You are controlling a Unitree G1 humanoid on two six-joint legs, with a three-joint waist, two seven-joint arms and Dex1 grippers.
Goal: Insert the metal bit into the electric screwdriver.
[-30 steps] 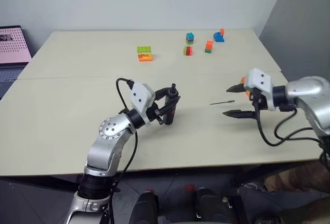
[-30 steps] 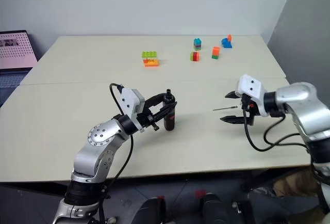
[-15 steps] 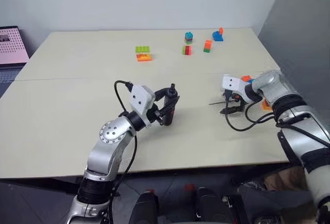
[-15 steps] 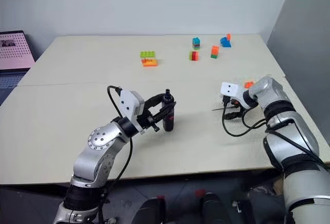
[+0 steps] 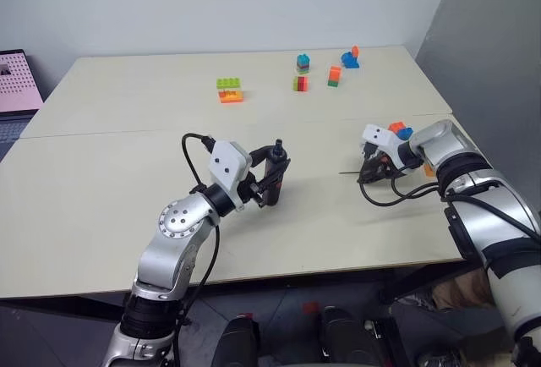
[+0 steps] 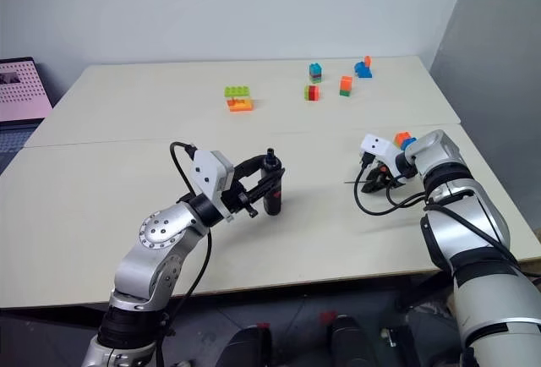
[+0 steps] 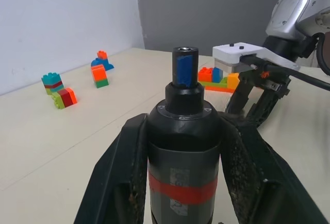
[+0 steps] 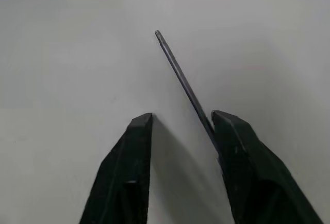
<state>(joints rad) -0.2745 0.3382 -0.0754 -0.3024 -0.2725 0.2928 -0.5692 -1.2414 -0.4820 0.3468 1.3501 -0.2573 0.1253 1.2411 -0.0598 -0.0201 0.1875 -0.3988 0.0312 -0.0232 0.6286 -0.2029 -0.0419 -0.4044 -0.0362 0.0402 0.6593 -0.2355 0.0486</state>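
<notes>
The electric screwdriver [image 7: 183, 152], black with a red band, stands upright a little above the table [image 5: 101, 172], its open socket end up. My left gripper [image 5: 272, 174] is shut on its body, one finger on each side. To the right, the metal bit [image 8: 180, 77], a thin dark rod, lies flat on the table [image 5: 348, 172]. My right gripper [image 8: 180, 116] points down at it with its fingertips on the tabletop. Its fingers [image 8: 139, 131] stand apart, and the bit's near end rests against the inner side of one of them.
Toy bricks stand at the far side of the table: a green and orange stack [image 5: 228, 90] and several small coloured ones [image 5: 330, 69]. More bricks [image 5: 397, 130] lie just behind my right wrist, near the table's right edge. A laptop [image 5: 13, 79] sits at the far left.
My right gripper has come down and in from the right onto the bit, and its fingers have narrowed around it. The left gripper and the screwdriver have kept still.
</notes>
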